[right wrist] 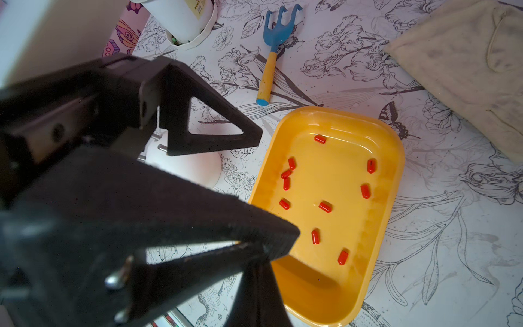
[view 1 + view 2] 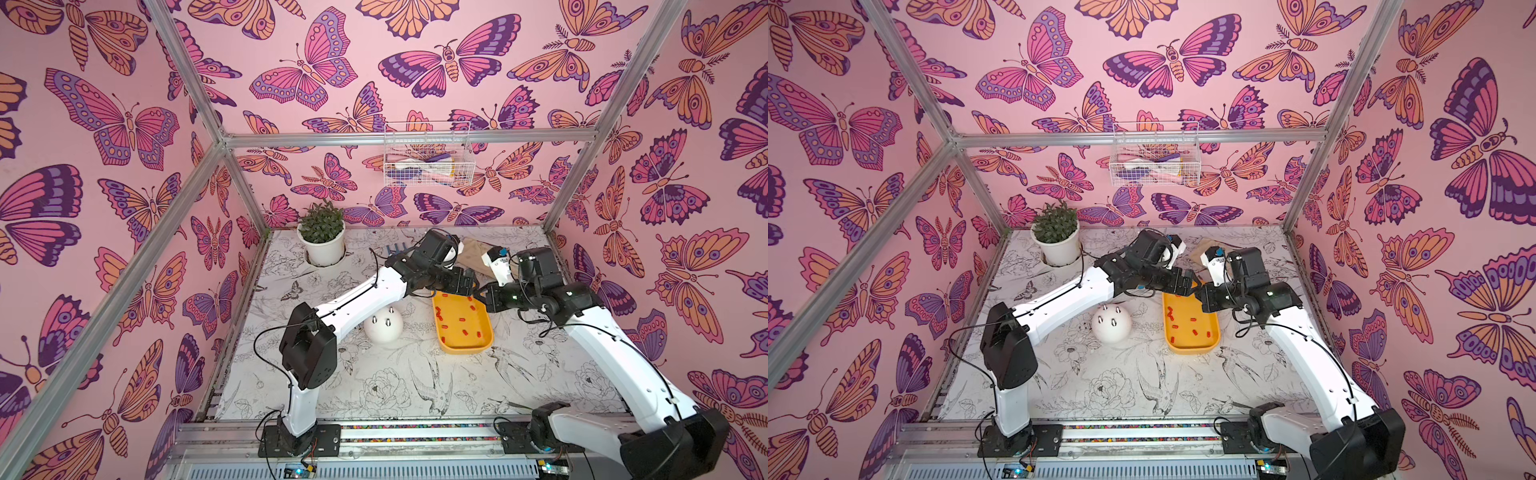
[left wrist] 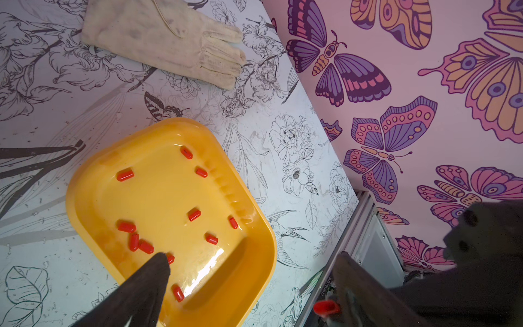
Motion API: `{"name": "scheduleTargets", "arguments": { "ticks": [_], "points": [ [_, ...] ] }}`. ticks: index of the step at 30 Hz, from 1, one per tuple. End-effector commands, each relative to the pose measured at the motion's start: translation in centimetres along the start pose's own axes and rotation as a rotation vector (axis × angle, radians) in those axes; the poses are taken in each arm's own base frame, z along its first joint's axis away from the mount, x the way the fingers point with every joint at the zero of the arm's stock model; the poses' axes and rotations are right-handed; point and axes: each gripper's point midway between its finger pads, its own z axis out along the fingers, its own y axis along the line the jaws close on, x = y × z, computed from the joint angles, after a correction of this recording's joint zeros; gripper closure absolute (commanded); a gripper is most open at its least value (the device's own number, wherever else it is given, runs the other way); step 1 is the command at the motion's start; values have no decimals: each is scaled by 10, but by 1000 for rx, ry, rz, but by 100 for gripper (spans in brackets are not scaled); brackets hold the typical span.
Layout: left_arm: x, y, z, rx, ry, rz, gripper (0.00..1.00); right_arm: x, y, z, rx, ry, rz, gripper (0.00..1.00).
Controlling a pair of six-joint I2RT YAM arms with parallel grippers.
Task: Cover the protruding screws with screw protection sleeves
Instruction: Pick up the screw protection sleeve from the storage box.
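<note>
Right fingers (image 1: 254,294), clenched on a red sleeve (image 3: 325,308), meet the released left fingers (image 3: 147,283) over the far end of the yellow tray (image 2: 463,351) in an apparent handover; next, the left must grip it squarely for the bare screws (image 2: 387,321) on the white dome (image 2: 384,336) mid-counter.

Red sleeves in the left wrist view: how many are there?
12. Eleven red sleeves lie loose in the yellow tray, one partly behind a finger of the left gripper; the twelfth sleeve, off the tray, seems pinched in the shut right gripper. Others may be hidden.
</note>
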Motion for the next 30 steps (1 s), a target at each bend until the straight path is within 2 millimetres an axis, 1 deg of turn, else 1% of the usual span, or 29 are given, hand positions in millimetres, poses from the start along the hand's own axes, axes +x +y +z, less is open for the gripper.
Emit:
{"name": "scheduleTargets", "arguments": {
  "ticks": [1,8,30],
  "points": [
    [13,2,5,11,53,7,8,-15,5,-12,2,-52,-38,95],
    [19,8,9,-2,69,-1,8,-16,5,-13,5,-53,-37,95],
    [23,18,11,-47,71,-4,9,-16,6,-15,4,-54,-39,94]
  ]
}}
